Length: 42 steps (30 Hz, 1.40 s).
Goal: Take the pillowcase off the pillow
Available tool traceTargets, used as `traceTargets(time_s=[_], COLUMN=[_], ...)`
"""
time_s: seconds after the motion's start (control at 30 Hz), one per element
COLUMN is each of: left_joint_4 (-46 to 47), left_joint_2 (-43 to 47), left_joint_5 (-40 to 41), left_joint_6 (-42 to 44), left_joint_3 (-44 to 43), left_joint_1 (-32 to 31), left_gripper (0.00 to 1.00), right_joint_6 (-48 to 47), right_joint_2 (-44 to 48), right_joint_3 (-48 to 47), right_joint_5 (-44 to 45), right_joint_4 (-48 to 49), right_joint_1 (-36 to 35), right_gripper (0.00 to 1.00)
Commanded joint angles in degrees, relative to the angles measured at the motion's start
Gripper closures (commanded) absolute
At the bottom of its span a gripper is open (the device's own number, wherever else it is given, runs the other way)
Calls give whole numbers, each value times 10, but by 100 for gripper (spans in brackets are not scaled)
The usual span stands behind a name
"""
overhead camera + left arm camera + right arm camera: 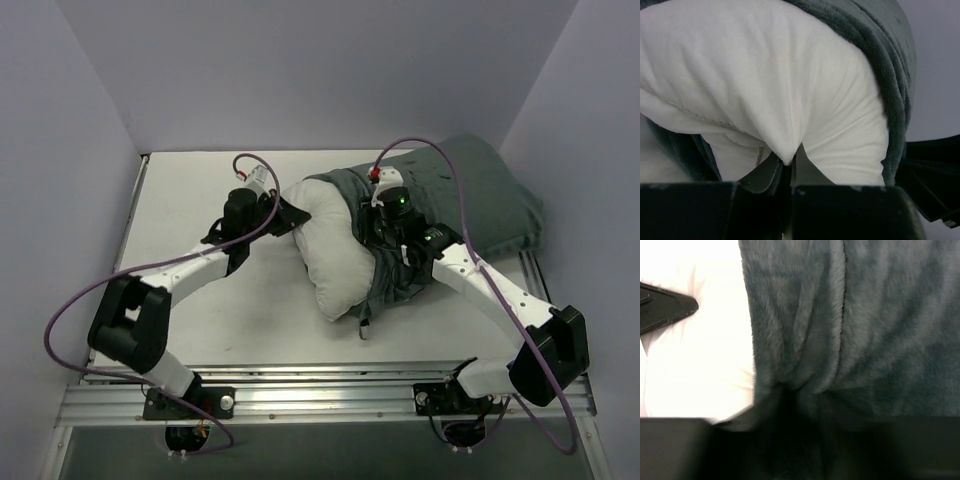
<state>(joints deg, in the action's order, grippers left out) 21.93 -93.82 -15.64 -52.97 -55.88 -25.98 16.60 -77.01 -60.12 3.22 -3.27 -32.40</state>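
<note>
The white pillow (pixel 335 255) sticks out to the left of the grey-green pillowcase (pixel 480 195), which covers its right part and bunches around its middle. My left gripper (pixel 285 215) is shut on a fold of the pillow's white corner (pixel 787 150); the pillowcase rim (pixel 895 100) arcs round the pillow on the right. My right gripper (pixel 385 235) is partly open at the velvety pillowcase (pixel 805 385) beside the bare pillow (pixel 700 355). No zebra side shows.
The table (pixel 200 190) is white, with purple-grey walls close on the left, back and right. A zipper pull (pixel 364 325) hangs at the pillowcase's near edge. The metal rail (pixel 330 390) with the arm bases runs along the front.
</note>
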Motion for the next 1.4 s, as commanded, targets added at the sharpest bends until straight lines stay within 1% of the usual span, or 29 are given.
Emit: traceTargets(time_s=[0.0, 0.03, 0.07, 0.1, 0.13, 0.17, 0.2, 0.27, 0.3, 0.33, 0.37, 0.4, 0.43, 0.47, 0.53, 0.57, 0.63, 0.67, 0.7, 0.73, 0.77, 0.8, 0.87, 0.9, 0.97, 1.0, 1.1, 1.2, 1.37], left_joint_4=[-68, -102, -119, -131, -154, -164, -173, -193, -198, -205, -210, -215, -218, -218, -246, -247, -254, -258, -262, -270, -275, -279, -300, -318, -336, -344, -375, -407, -459], left_joint_2=[110, 143, 159, 173, 196, 207, 216, 240, 247, 262, 269, 275, 287, 291, 302, 305, 310, 311, 312, 317, 320, 326, 348, 358, 391, 402, 449, 486, 534], left_joint_5=[6, 17, 19, 21, 25, 28, 30, 32, 35, 37, 39, 48, 52, 54, 62, 64, 66, 67, 68, 70, 73, 76, 91, 97, 114, 119, 136, 144, 150], left_joint_6=[104, 115, 125, 139, 144, 149, 158, 166, 169, 170, 172, 175, 177, 179, 184, 186, 191, 194, 199, 201, 204, 210, 216, 219, 223, 221, 219, 210, 198], left_joint_3=[15, 22, 27, 39, 45, 52, 57, 73, 79, 89, 93, 96, 98, 100, 100, 98, 96, 91, 89, 88, 87, 85, 83, 84, 85, 86, 93, 93, 84], left_joint_1=[-10, -12, -14, -16, -17, -20, -22, -30, -33, -35, -36, -37, -38, -38, -41, -42, -43, -46, -47, -49, -50, -55, -62, -69, -75, -78, -86, -91, -96], left_gripper=[98, 98, 98, 98, 98, 98, 98, 98, 98, 98, 98, 98, 98, 98, 98, 98, 98, 98, 98, 98, 98, 98, 98, 98, 98, 98, 98, 98, 98], right_joint_6=[-20, -29, -33, -36, -46, -53, -57, -78, -84, -91, -106, -113, -118, -122, -133, -133, -139, -138, -139, -139, -138, -134, -121, -117, -104, -98, -84, -69, -25], right_joint_2=[7, 4, -8, -16, -23, -42, -54, -94, -112, -130, -172, -195, -213, -251, -284, -314, -342, -368, -379, -388, -402, -408, -415, -416, -420, -422, -422, -423, -433], right_joint_3=[-72, -89, -128, -148, -169, -210, -230, -271, -315, -340, -366, -414, -434, -452, -493, -504, -522, -535, -539, -540, -539, -538, -541, -542, -548, -559, -567, -569, -570], right_joint_5=[6, 8, 19, 25, 30, 41, 46, 51, 49, 46, 43, 39, 42, 43, 29, 27, 28, 43, 54, 66, 98, 113, 142, 163, 166, 161, 165, 195, 243], right_joint_4=[-87, -108, -118, -127, -145, -152, -158, -174, -181, -202, -215, -230, -250, -258, -276, -278, -285, -285, -285, -278, -271, -266, -257, -252, -249, -254, -260, -264, -269], right_joint_1=[-35, -40, -51, -56, -62, -73, -78, -83, -89, -93, -95, -105, -111, -116, -125, -127, -130, -130, -129, -125, -122, -117, -95, -86, -64, -43, -7, 17, 99], right_gripper=[67, 62, 58, 50, 47, 43, 37, 31, 27, 26, 24, 23, 22, 21, 21, 21, 21, 22, 26, 28, 33, 49, 70, 88, 96, 100, 100, 100, 100])
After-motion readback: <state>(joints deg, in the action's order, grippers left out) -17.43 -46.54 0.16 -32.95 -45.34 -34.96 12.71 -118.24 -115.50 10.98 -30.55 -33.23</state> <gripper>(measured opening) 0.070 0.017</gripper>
